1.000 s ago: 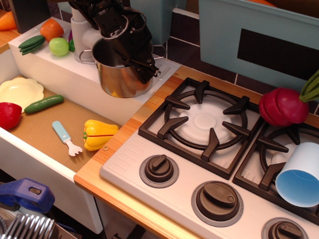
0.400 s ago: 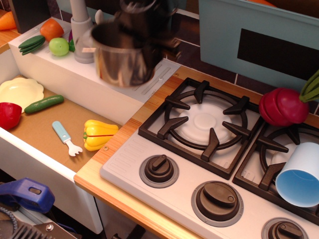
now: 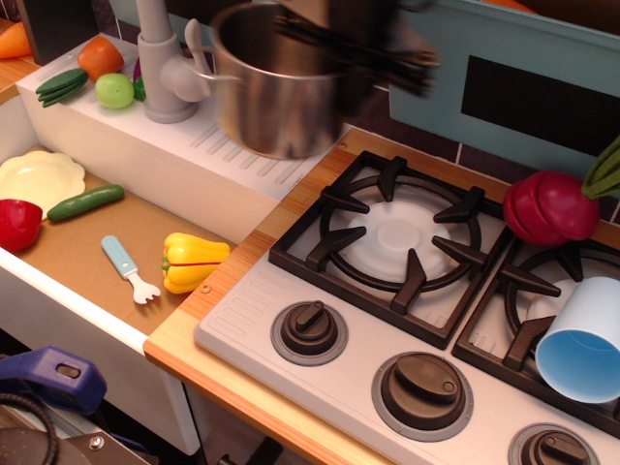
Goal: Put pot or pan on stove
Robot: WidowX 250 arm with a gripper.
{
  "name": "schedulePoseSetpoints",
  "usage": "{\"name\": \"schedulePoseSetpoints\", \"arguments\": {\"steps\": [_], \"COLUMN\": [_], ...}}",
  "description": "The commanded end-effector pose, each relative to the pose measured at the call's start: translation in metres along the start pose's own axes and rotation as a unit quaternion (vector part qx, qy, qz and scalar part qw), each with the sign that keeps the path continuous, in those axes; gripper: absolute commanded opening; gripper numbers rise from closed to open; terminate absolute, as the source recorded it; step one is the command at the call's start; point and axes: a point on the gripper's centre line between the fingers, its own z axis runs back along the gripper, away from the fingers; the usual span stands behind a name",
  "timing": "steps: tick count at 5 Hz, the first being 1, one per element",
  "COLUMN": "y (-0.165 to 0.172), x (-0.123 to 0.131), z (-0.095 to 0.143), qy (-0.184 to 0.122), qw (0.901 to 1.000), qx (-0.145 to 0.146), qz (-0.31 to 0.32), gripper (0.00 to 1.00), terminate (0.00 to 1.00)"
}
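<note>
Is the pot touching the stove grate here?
Apart. The one view shows the pot held up behind the stove's left grate.

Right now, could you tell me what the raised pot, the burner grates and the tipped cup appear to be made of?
The shiny cylindrical pot looks like polished stainless steel: mirror-like reflections on its wall. The black burner grates look like matte moulded plastic or cast metal; I cannot tell which. The light blue cup looks like smooth plastic, evenly coloured and opaque.

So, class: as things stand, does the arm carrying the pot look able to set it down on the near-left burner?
Probably yes. The pot hangs in the air just behind and left of that burner, whose grate is bare. The radish and blue cup sit over the other burner, out of the way.
</note>
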Motion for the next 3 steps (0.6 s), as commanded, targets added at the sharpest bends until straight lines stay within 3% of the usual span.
{"name": "schedulePoseSetpoints", "arguments": {"steps": [1,2,3], "y": [-0.023,-0.039,-0.047], "x": [0.01,0.013,0.011], "z": [0.012,0.006,-0.003], "qy": [-0.044,-0.048,-0.051], "qw": [0.9971,0.9939,0.9873], "qx": [-0.036,-0.055,-0.098], "qz": [0.051,0.082,0.114], "gripper": [0.0,0.0,1.0], "terminate": [0.0,0.0,0.0]}}
